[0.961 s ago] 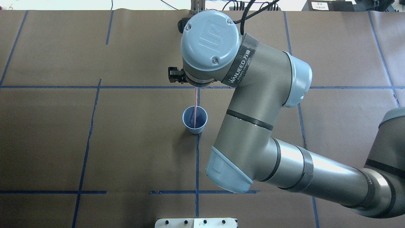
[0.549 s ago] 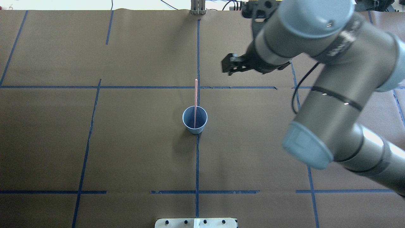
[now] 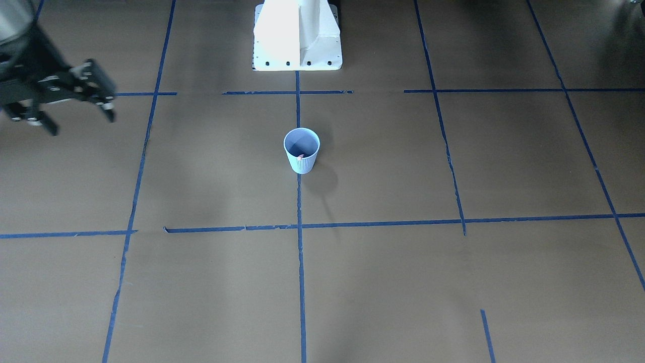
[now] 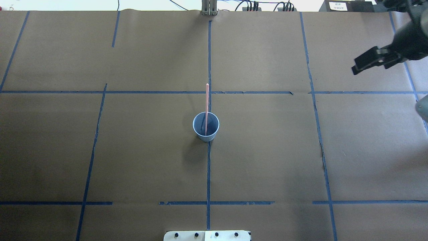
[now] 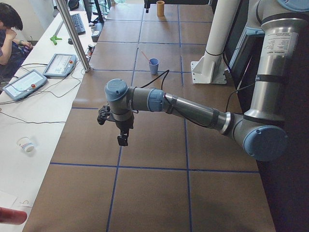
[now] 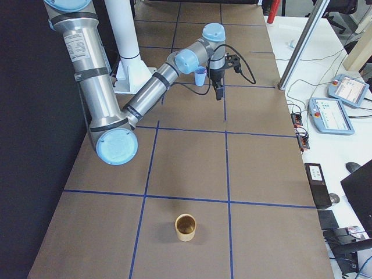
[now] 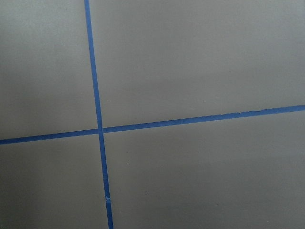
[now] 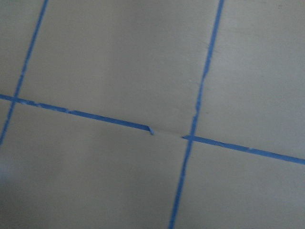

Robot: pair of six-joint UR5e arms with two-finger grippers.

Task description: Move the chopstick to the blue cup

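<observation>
Right jaws open, empty — left jaws: cannot tell | chopstick [image 4: 207,100] in blue cup [image 4: 208,137], leaning away from robot

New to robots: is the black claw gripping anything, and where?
Nothing: the right gripper is open and empty; the chopstick stands in the blue cup.

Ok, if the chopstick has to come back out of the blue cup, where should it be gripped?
Take the chopstick on its upper shaft, above the blue cup. Its lower end sits inside and it leans on the far rim, so only that part is free. Come from above, closing across the thin shaft, and probably lift along its lean.
</observation>
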